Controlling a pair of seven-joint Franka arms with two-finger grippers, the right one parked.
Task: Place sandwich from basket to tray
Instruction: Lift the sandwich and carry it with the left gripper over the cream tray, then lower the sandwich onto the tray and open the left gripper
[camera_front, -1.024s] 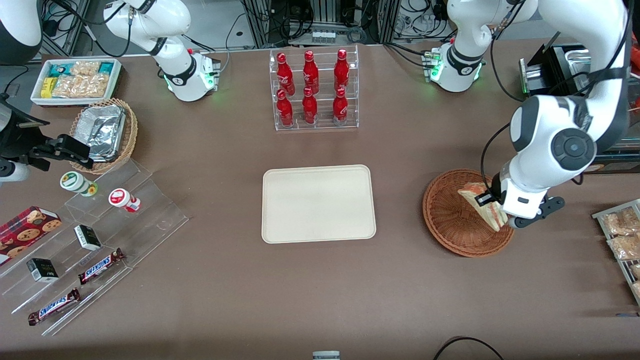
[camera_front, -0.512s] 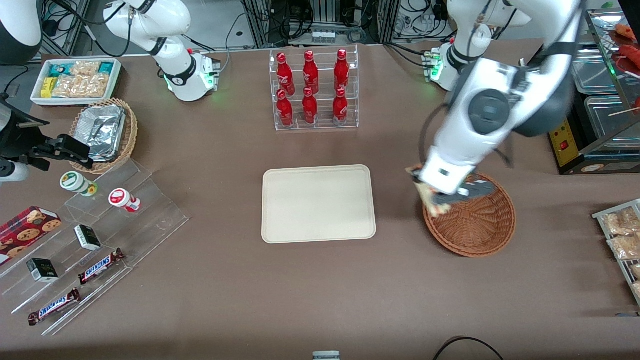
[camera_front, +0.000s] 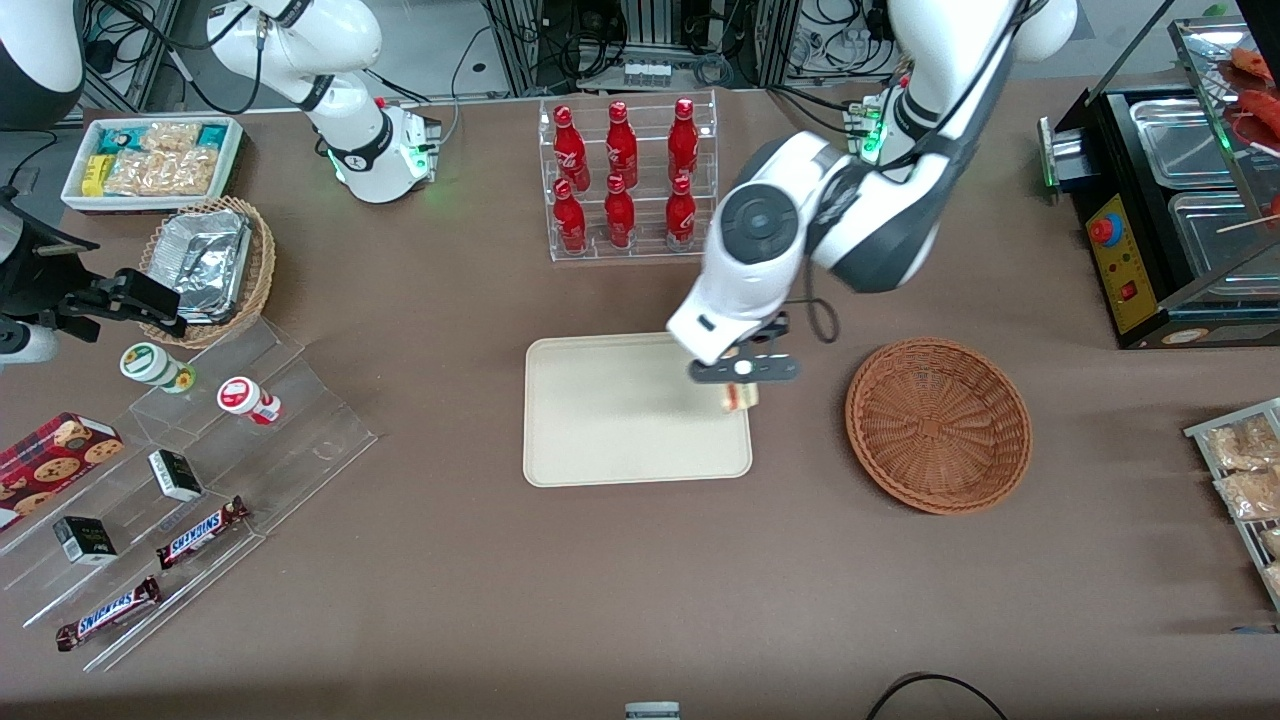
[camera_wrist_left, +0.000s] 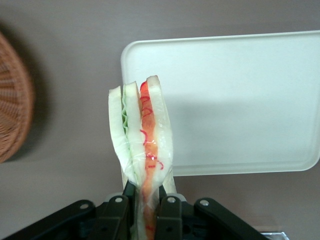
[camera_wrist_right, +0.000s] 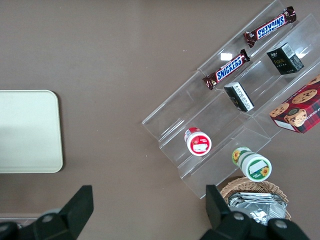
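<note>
The sandwich (camera_wrist_left: 142, 135) is held upright between the two black fingers (camera_wrist_left: 169, 215) of the hand (camera_front: 742, 372), which are pressed in against its bread slices at one end, so that the wedge stands out from the hand with its cut edge of red and green filling exposed. In the front view the hand is seen above the edge of the tray (camera_front: 600, 420) that faces the basket (camera_front: 938, 425), and a small part of the sandwich (camera_front: 740, 396) shows just below the black finger bar, over the tray's rim. In the left wrist view the sandwich is seen in front of the tray's left edge, covering a corner of the tray (camera_wrist_left: 240, 100), with part of the woven basket (camera_wrist_left: 12, 100) visible farther off. The sandwich is not touching the tray.

The basket is seen with nothing in it, on the counter (camera_front: 600, 580) beside the tray, toward the working arm's end. The tray lies flat near the middle of the counter, and nothing else is seen on its cream surface. A clear rack of red bottles (camera_front: 625, 180) stands farther from the front camera than the tray, near the counter's edge where the arm bases are mounted
</note>
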